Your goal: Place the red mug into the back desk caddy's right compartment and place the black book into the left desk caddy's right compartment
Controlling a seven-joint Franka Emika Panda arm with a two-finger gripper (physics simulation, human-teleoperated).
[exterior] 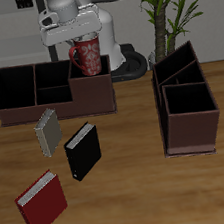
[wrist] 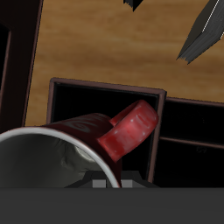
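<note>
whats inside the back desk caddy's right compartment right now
The red mug is held over the back desk caddy, nearly all of it above the rim under the gripper. The mug's base shows above the caddy's front wall, so it isn't touching bottom.

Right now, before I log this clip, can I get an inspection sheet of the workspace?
Surface: wooden table, flat, no spills seen.
Job's things: red mug tilted over the back desk caddy, at its right compartment, not yet set down. Black book lies flat on the table. Left desk caddy, its right compartment empty.
Clutter: red book and grey-beige book lie near the black book.
Pincer: gripper above the mug; wrist view shows the mug close up, grip itself hidden.
Cables: nothing seen.
Surroundings: potted plant behind the table.
</note>
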